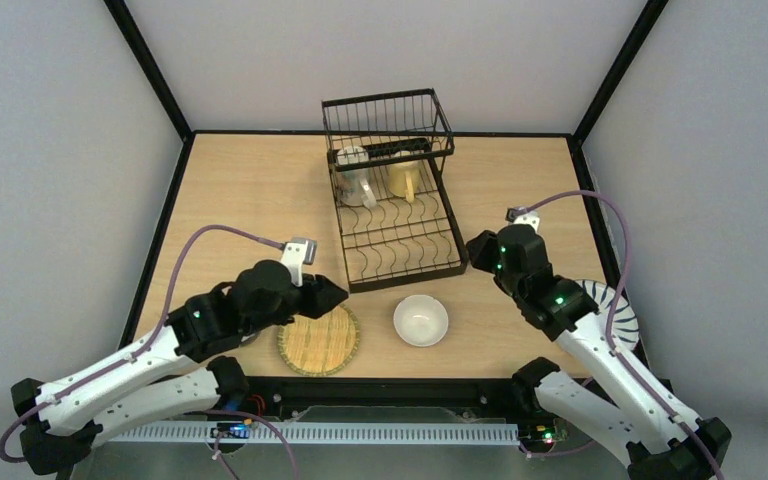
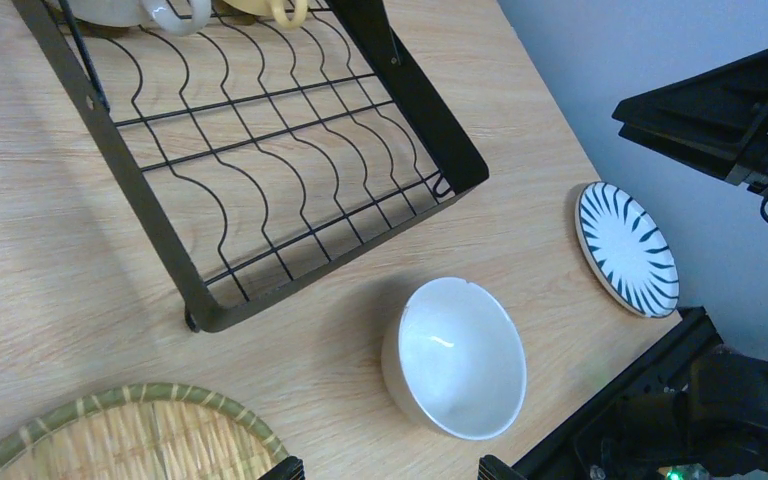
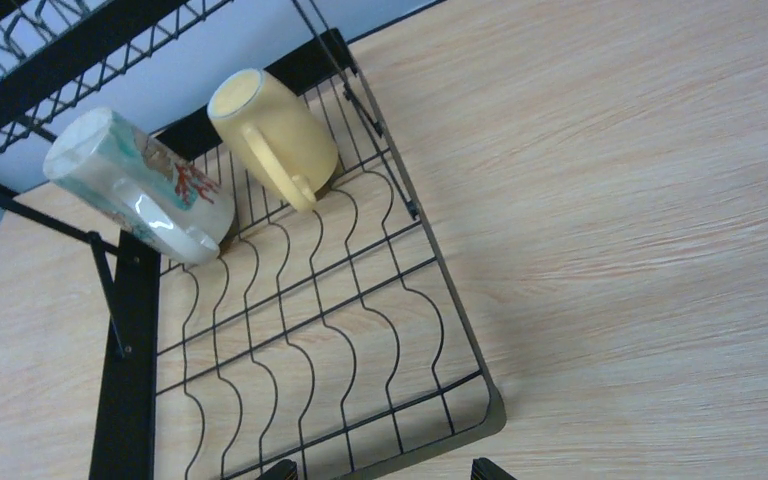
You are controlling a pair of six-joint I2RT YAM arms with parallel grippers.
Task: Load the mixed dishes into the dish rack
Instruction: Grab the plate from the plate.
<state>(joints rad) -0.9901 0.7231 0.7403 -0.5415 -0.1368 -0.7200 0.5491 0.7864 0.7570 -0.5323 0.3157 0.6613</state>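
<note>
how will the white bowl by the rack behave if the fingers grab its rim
The white bowl looks glazed, with a bright highlight inside, so its rim is probably slippery. It seems rigid, thick-walled ceramic: likely heavyish and breakable if dropped. Sitting upright on the smooth wooden table, it would probably slide rather than tip when pushed.

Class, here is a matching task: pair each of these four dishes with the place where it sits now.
Dishes
1. yellow mug
2. white bowl
3. bamboo plate
4. striped plate

Places
A. at the right edge of the table
B. inside the dish rack
C. on the table, just in front of the rack
D. near edge, left of the bowl

Pairs: 1-B, 2-C, 3-D, 4-A
</note>
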